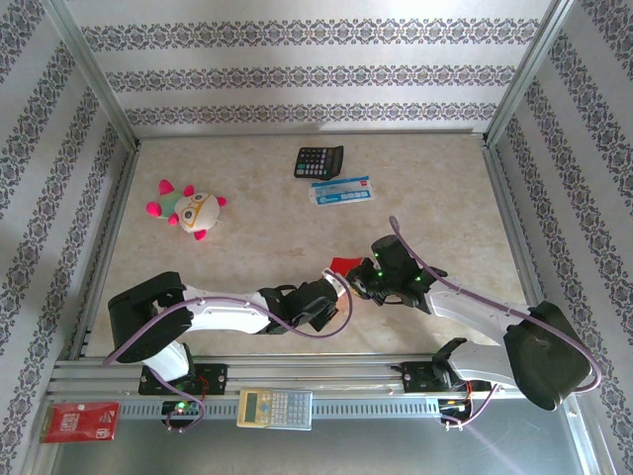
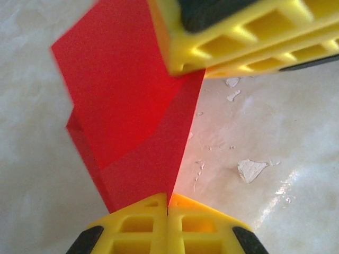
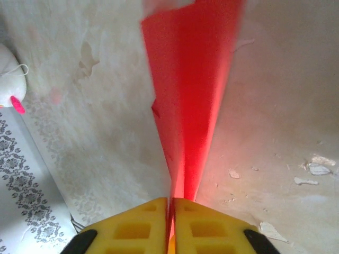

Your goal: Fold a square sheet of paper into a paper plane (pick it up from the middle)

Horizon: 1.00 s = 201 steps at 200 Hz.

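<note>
Biggest thing is the beige marbled table (image 1: pixel 247 213), boxed in by walls (image 1: pixel 297 59) with striped floral wallpaper. Both arms reach toward the middle near the front edge, the left arm (image 1: pixel 208 315) in white and black and the right arm (image 1: pixel 475 317) the same.

Stuff lying around, all well apart from the action: a round white plush toy (image 1: pixel 193 210) with pink bits far left, a black calculator (image 1: pixel 318 161) near the back with a blue and white packet (image 1: pixel 341 190) just beside it, a pale calculator (image 1: pixel 275 408) on the front rail, and a red packet (image 1: pixel 79 422) at the front left corner. Nothing sits between the grippers and the paper. The tabletop has some peeled white flakes (image 2: pixel 250 170).

The red paper (image 2: pixel 127 106) is thin, matte, plain, already creased into angled layers, held off the table between the two grippers. The left gripper (image 2: pixel 168 203) is pinched closed on one end, and the right gripper (image 3: pixel 171 203) is just opening to let go of it. Its long crease runs straight away from the right fingers, narrow at the pinch and widening outward
</note>
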Tool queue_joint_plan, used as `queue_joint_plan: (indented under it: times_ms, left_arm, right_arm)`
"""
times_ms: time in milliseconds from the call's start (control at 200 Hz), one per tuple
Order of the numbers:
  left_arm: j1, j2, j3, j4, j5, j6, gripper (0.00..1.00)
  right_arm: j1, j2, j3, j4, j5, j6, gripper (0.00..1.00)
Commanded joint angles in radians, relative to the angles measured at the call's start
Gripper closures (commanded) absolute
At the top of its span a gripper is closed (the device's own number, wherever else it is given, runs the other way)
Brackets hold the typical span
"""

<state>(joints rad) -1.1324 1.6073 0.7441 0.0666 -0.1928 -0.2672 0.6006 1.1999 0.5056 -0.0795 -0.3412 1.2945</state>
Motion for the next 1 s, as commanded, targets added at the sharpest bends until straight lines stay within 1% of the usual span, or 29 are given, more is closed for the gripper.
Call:
queue_joint_plan:
  times_ms: [0, 120, 300, 465, 555, 674, 849, 999]
  left_arm:
    - [0.000, -0.038, -0.031, 0.069, -0.005, -0.098, 1.00]
    - [0.010, -0.043, -0.047, 0.100, 0.048, -0.171, 1.00]
    - [0.054, -0.040, -0.071, 0.174, 0.192, -0.263, 1.00]
    - [0.117, -0.026, -0.076, 0.239, 0.349, -0.350, 1.00]
    - [0.153, -0.011, -0.084, 0.288, 0.437, -0.408, 1.00]
    - [0.182, 0.003, -0.101, 0.345, 0.506, -0.469, 1.00]
    - [0.208, 0.037, -0.129, 0.442, 0.559, -0.538, 1.00]
    - [0.227, 0.068, -0.167, 0.557, 0.596, -0.608, 1.00]
  right_arm:
    - [-0.026, -0.044, -0.015, -0.030, -0.007, -0.029, 0.81]
    - [-0.066, -0.094, -0.015, -0.073, -0.014, -0.075, 0.74]
    - [-0.150, -0.134, 0.033, -0.203, -0.033, -0.214, 0.72]
    - [-0.218, -0.096, 0.071, -0.232, -0.112, -0.322, 0.71]
    - [-0.227, -0.051, 0.113, -0.268, -0.147, -0.397, 0.71]
    - [-0.229, -0.006, 0.162, -0.321, -0.172, -0.494, 0.71]
    - [-0.222, 0.015, 0.172, -0.325, -0.183, -0.568, 0.70]
    - [-0.206, 0.015, 0.173, -0.324, -0.161, -0.595, 0.70]
